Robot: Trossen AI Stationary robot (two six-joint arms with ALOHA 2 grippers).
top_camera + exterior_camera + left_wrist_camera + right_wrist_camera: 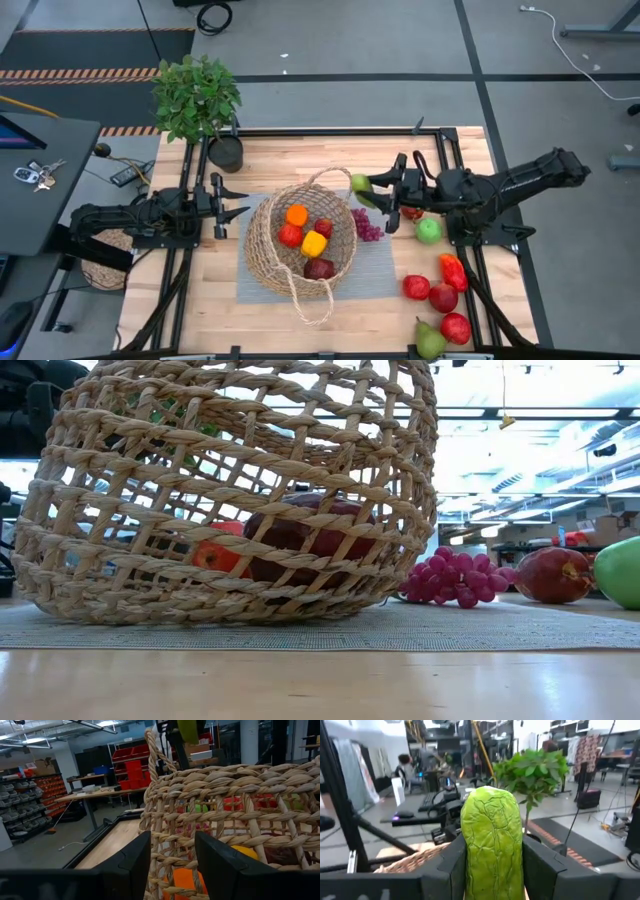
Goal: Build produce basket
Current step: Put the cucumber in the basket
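The wooden surface [200,300] carries a grey mat [385,270], and on it the basket [262,250] sits. Inside lie an orange [296,214], two red apples [290,236], a yellow pepper [314,243] and a dark plum [319,268]. Purple grapes [367,225] lie just beside its wall. The right hand [368,187] is clamped on a wrinkled green vegetable [492,845] at the basket's rim. The left hand [238,202] waits with fingers apart beside the basket's other side.

The right claw [492,870] grips a wrinkled green vegetable [491,840], potted plant [532,770] beyond.
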